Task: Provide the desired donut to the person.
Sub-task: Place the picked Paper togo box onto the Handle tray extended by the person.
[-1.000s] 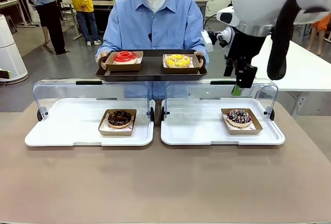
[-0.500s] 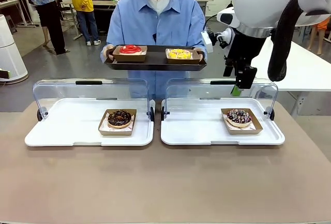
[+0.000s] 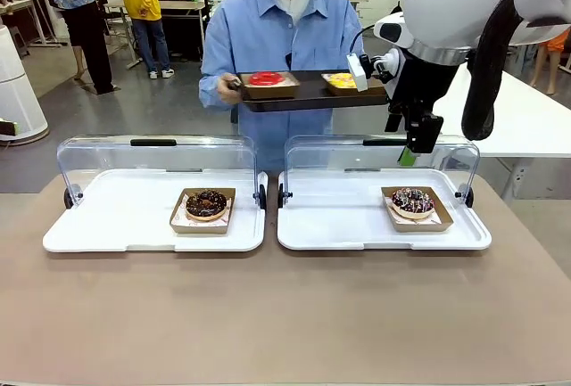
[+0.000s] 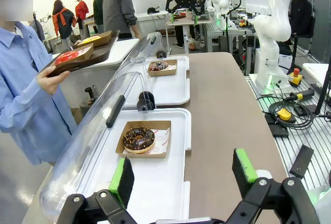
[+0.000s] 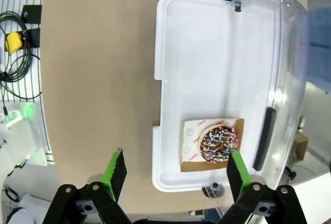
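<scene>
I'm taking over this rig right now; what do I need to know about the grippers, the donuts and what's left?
Left gripper: open, empty, beyond the left end of the left white tray.
Right gripper: open, empty, high over the right white tray.
Chocolate donut sits in its cardboard holder on the left tray; sprinkled chocolate donut in its holder on the right tray. Both clear lids are open.
The person stands across the table holding a dark tray with a red donut and a yellow donut.
Done: the red and yellow donuts are on the person's tray. Left: no donut to hand over.
</scene>
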`<state>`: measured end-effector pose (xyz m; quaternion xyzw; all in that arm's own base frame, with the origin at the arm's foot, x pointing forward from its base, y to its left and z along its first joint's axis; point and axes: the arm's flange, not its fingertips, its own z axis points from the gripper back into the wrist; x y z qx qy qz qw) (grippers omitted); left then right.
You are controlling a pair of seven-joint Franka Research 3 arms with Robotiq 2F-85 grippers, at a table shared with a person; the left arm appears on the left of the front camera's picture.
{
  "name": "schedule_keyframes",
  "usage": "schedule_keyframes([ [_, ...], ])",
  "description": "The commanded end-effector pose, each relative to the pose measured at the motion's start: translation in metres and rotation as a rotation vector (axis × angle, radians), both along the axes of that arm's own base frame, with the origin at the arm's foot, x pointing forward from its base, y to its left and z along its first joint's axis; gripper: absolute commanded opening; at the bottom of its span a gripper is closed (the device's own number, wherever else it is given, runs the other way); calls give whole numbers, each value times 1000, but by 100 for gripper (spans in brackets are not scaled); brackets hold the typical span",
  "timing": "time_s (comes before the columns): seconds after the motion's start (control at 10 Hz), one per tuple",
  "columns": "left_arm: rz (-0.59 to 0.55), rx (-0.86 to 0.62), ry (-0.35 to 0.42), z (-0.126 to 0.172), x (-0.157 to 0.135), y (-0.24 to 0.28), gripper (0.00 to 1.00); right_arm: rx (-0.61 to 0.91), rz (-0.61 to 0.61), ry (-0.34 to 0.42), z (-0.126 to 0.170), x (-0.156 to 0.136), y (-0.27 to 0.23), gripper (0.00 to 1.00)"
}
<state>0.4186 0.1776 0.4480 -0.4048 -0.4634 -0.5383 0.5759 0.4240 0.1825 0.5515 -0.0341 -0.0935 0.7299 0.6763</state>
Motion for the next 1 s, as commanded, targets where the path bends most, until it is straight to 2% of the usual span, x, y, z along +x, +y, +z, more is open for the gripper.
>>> schedule_keyframes([
  [0.0, -2, -5, -6, 2, -1, 1, 100, -7, -4, 10, 3, 2, 1, 100],
  [0.1, -2, -5, -6, 2, -1, 1, 100, 0, 0, 0, 0, 0, 0, 100],
  [0.2, -2, -5, -6, 2, -1, 1, 100, 154, 39, 113, 8, -10, -5, 100],
  [0.4, -2, -5, -6, 2, -1, 1, 100, 441, 94, 218, 19, -4, -38, 100],
  [0.6, -2, -5, -6, 2, -1, 1, 100, 753, 113, 250, 21, 12, -92, 100],
  [0.7, -2, -5, -6, 2, -1, 1, 100, 854, 118, 237, 19, 16, -118, 100],
  [0.9, -2, -5, -6, 2, -1, 1, 100, 962, 45, 200, 6, 16, -170, 100],
])
